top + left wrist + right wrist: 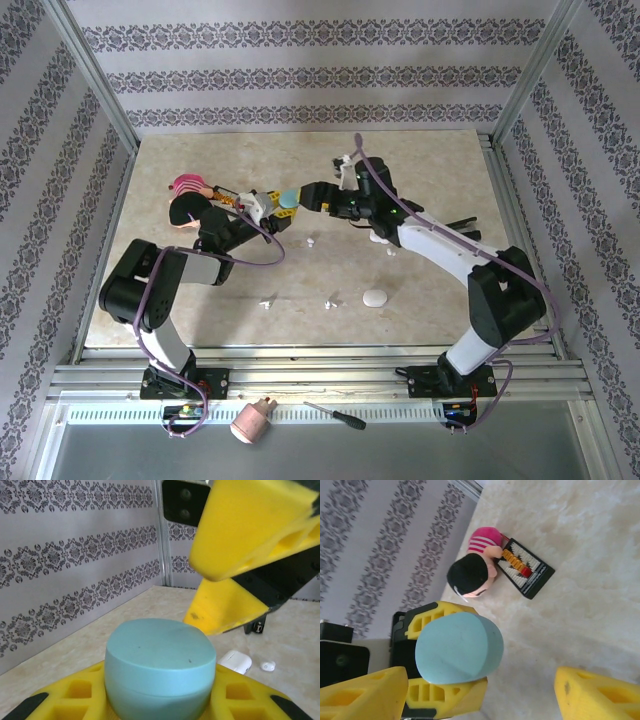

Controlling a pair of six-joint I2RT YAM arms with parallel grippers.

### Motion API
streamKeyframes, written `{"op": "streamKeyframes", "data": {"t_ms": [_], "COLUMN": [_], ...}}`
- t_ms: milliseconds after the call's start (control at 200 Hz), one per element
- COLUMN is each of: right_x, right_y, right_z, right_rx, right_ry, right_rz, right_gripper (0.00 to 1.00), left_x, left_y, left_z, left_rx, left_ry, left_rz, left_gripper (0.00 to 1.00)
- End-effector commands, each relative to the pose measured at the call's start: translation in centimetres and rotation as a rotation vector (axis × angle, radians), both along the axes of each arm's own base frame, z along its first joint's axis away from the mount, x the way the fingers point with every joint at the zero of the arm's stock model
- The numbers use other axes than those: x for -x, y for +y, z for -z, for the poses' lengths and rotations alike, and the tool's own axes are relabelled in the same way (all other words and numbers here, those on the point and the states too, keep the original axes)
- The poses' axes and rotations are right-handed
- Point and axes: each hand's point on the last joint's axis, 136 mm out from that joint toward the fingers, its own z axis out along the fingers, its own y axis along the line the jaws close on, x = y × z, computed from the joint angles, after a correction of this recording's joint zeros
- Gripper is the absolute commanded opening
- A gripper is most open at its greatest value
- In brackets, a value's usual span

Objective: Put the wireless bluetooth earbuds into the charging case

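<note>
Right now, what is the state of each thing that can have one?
Blue case: lid shut, held in the left gripper.
Left gripper: shut on the blue case.
Right gripper: open, near the blue case.
White case: lid shut, lying on the table.
White earbuds: loose on the table.

This is a robotics lab booth. Aluminium posts (100, 85) frame wallpaper-patterned panels (300, 75) around a marble-look table (430, 170); slotted rails (320, 378) carry two robot arms (150, 290).

The pale desk (430, 170) holds a doll (187, 200) and a bead board (226, 196) at the left, and a white case (375, 297) and tiny white buds (267, 301) nearer the front.
</note>
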Motion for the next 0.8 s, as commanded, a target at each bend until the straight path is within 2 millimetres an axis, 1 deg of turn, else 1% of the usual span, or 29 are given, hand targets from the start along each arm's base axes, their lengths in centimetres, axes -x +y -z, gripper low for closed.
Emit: {"op": "streamKeyframes", "data": {"t_ms": [0,100,155,260,370,490,630,675,750,774,794], "right_x": [0.6,1.4,1.7,1.6,1.7,1.8,2.1,2.1,2.1,2.0,1.9], "right_y": [-0.1,-0.3,-0.5,-0.9,-0.7,-0.9,-1.3,-1.4,-1.6,-1.6,-1.7], "right_z": [-2.9,-2.7,-3.2,-3.2,-3.3,-2.9,-2.9,-2.8,-2.4,-2.3,-2.2], "right_rx": [-0.244,-0.311,-0.370,-0.455,-0.501,-0.505,-0.492,-0.484,-0.468,-0.462,-0.457], "right_ry": [0.037,0.060,0.054,0.087,0.103,0.117,0.110,0.108,0.104,0.102,0.098], "right_rz": [-0.039,-0.065,-0.072,-0.072,-0.092,-0.089,-0.073,-0.069,-0.059,-0.055,-0.052], "right_gripper": [0.76,0.74,0.72,0.66,0.62,0.43,0.25,0.21,0.17,0.17,0.17], "left_x": [0.5,1.1,1.4,2.1,2.4,2.5,2.6,2.6,2.6,2.6,2.6], "left_y": [-1.2,-2.3,-2.9,-4.1,-5.0,-5.4,-5.4,-5.4,-5.4,-5.4,-5.4], "left_z": [-3.2,-3.9,-4.0,-4.3,-4.3,-4.5,-4.3,-4.3,-4.2,-4.2,-4.1], "left_rx": [0.080,0.092,0.095,0.099,0.097,0.093,0.076,0.074,0.069,0.065,0.062], "left_ry": [-0.070,-0.078,-0.078,-0.079,-0.076,-0.075,-0.075,-0.075,-0.074,-0.071,-0.071], "left_rz": [0.042,0.077,0.095,0.135,0.166,0.182,0.174,0.172,0.173,0.173,0.172], "left_gripper": [0.23,0.23,0.23,0.23,0.22,0.23,0.23,0.23,0.25,0.28,0.32]}}
